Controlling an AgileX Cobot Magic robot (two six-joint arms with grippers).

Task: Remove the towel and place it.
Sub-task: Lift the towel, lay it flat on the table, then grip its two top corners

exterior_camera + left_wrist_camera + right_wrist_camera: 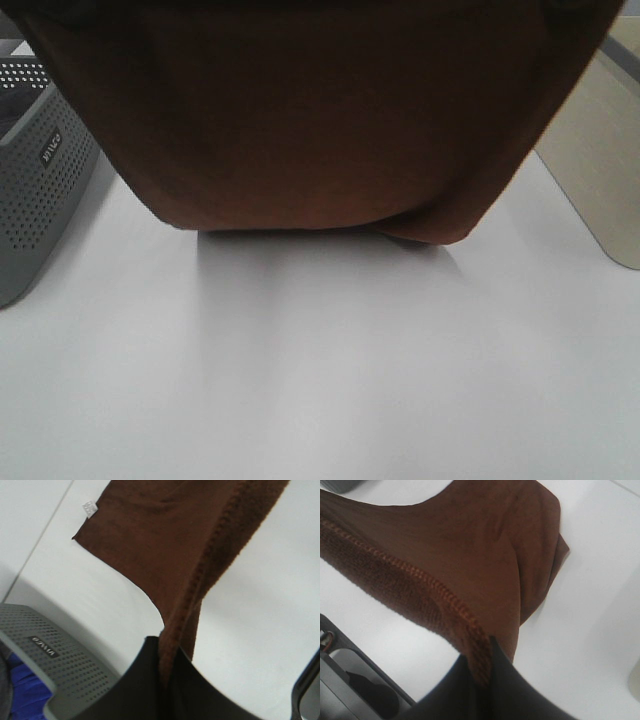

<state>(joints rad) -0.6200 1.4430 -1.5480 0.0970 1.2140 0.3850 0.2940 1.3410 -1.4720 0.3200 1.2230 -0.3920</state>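
Note:
The dark reddish-brown towel [320, 110] hangs spread wide across the top of the exterior high view, its lower edge just touching the white table [320, 360]. It hides both arms there. In the left wrist view my left gripper [167, 672] is shut on the towel's [170, 535] hemmed edge; a small white tag [89, 508] shows at its far corner, which lies on the table. In the right wrist view my right gripper [482, 667] is shut on the towel's [485, 555] stitched edge, and the cloth drapes down to the table.
A grey perforated basket [40, 170] stands at the left edge of the table; it also shows in the left wrist view [55, 660] with blue cloth [25, 692] inside. A beige object [600, 150] stands at the right edge.

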